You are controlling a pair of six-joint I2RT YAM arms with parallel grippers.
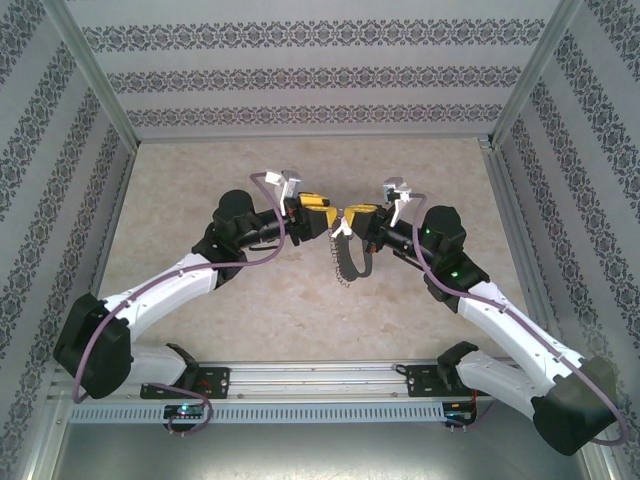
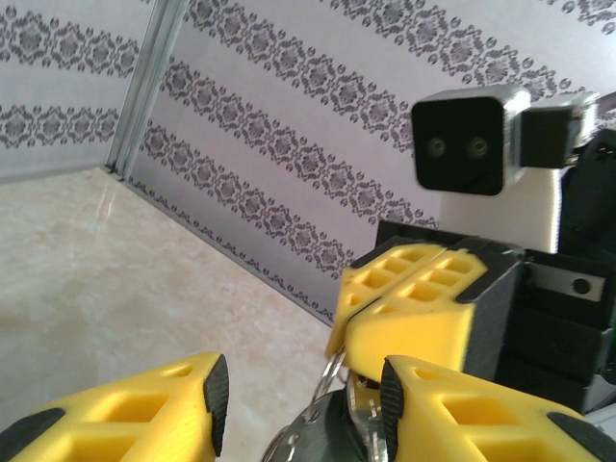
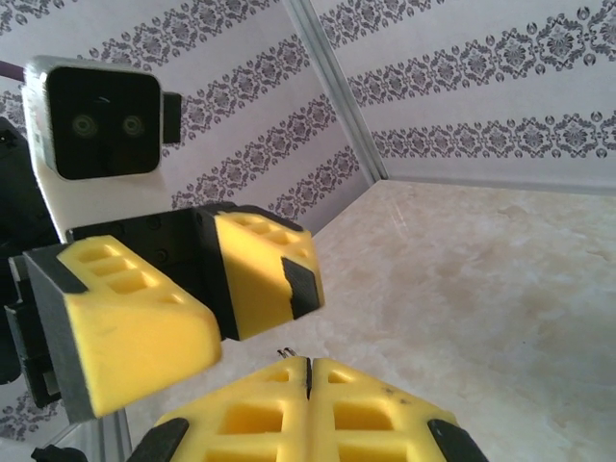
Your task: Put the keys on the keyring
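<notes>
Above the table's middle, my two grippers meet tip to tip. My right gripper (image 1: 349,214) (image 3: 309,366) is shut on the keyring (image 1: 347,258), a dark grey oblong loop that hangs down from it with small rings along one edge. My left gripper (image 1: 330,214) (image 2: 303,404) is open. Its fingers straddle the keyring's shiny grey metal (image 2: 327,438), and the right pad (image 2: 390,404) sits close beside it. A thin silver ring (image 2: 339,364) runs up into the right gripper's shut fingers (image 2: 414,308). I cannot make out the keys.
The beige marbled table (image 1: 300,300) stretches around and below the grippers. Patterned walls (image 1: 320,75) with metal corner posts (image 1: 105,95) close in the back and both sides. A metal rail (image 1: 320,380) carries both arm bases at the near edge.
</notes>
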